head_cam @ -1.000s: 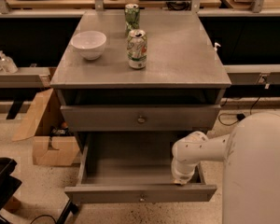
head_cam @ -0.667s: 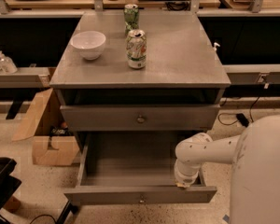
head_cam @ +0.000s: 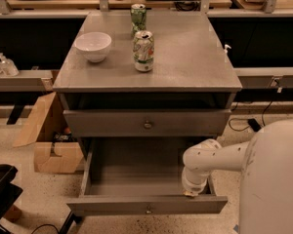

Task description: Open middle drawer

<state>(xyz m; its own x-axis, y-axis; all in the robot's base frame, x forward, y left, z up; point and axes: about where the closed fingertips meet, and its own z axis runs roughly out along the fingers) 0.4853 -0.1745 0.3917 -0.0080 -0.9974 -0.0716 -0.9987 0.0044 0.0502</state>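
The middle drawer (head_cam: 136, 172) stands pulled out below the shut drawer with a brass knob (head_cam: 147, 125). It is wide and shallow, plain grey inside, and holds nothing but the arm's tip. Its front (head_cam: 112, 206) has a small brass knob (head_cam: 147, 209). My white arm (head_cam: 219, 157) comes in from the right and bends down into the drawer's front right corner. My gripper (head_cam: 190, 193) points down just behind the drawer's front panel, mostly hidden under the wrist.
On the cabinet top (head_cam: 185, 57) stand a white bowl (head_cam: 93, 45) and two green cans (head_cam: 143, 51) (head_cam: 138, 16). A cardboard box (head_cam: 49, 145) lies on the floor at the left. A black object (head_cam: 2, 189) is at the lower left. My white body (head_cam: 273, 179) fills the lower right.
The drawer has come out a little further toward the camera, and my wrist has moved with it toward the front.
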